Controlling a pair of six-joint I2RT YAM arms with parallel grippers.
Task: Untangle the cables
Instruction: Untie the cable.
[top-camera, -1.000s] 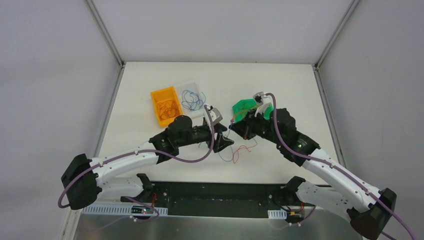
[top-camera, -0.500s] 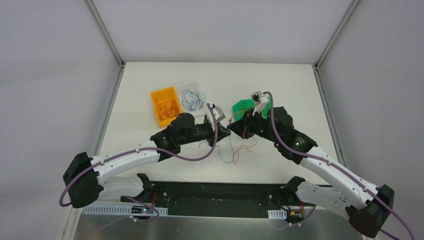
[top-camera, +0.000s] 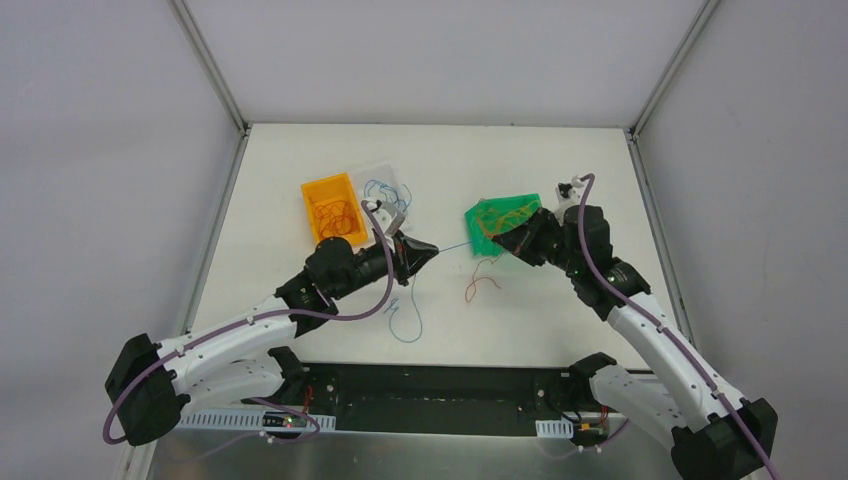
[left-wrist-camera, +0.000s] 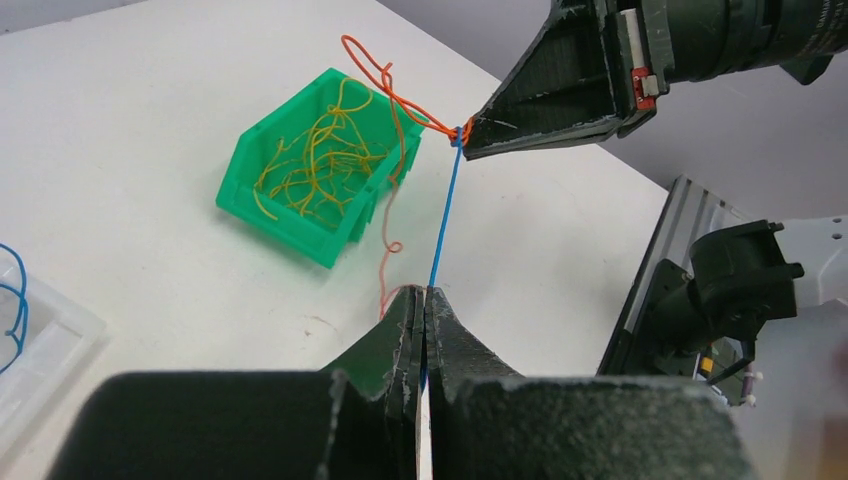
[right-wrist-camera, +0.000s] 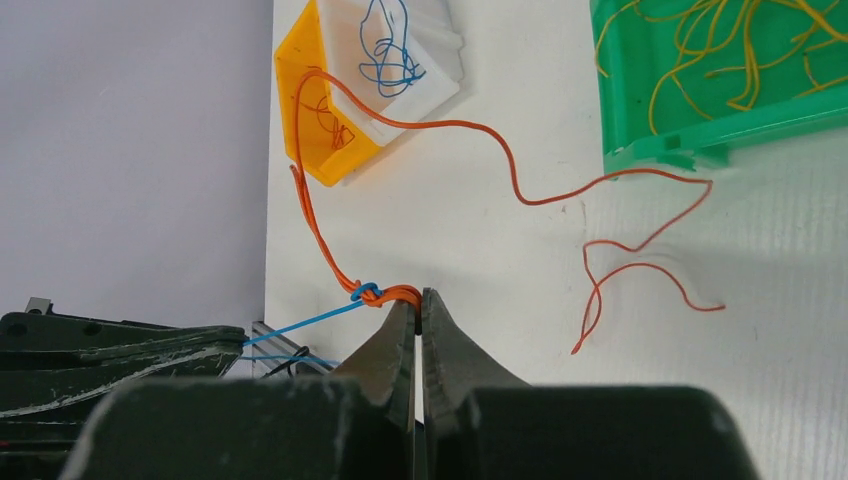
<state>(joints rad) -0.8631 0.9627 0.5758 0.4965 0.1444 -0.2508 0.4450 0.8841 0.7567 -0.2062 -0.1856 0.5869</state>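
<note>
My left gripper (left-wrist-camera: 425, 292) is shut on a blue cable (left-wrist-camera: 445, 225) that runs taut up to a small knot (left-wrist-camera: 460, 132) at the tip of my right gripper (left-wrist-camera: 470, 140). In the right wrist view my right gripper (right-wrist-camera: 419, 297) is shut on an orange cable (right-wrist-camera: 510, 165), and the blue cable (right-wrist-camera: 300, 323) is tied round it at the knot (right-wrist-camera: 370, 293). From above, the left gripper (top-camera: 432, 250) and the right gripper (top-camera: 492, 237) stand apart with the blue cable (top-camera: 455, 246) stretched between them. Its loose blue tail (top-camera: 405, 320) and the orange tail (top-camera: 482, 283) lie on the table.
An orange bin (top-camera: 330, 210) with red-orange wires and a clear tray (top-camera: 385, 185) with blue wires sit at the back left. A green bin (top-camera: 500, 215) of yellow-orange wires sits just behind the right gripper. The table's front edge lies below the loose tails.
The left gripper closed on the blue cable. Both arms then drew apart, left going left and right going right and back, pulling the blue strand taut.
</note>
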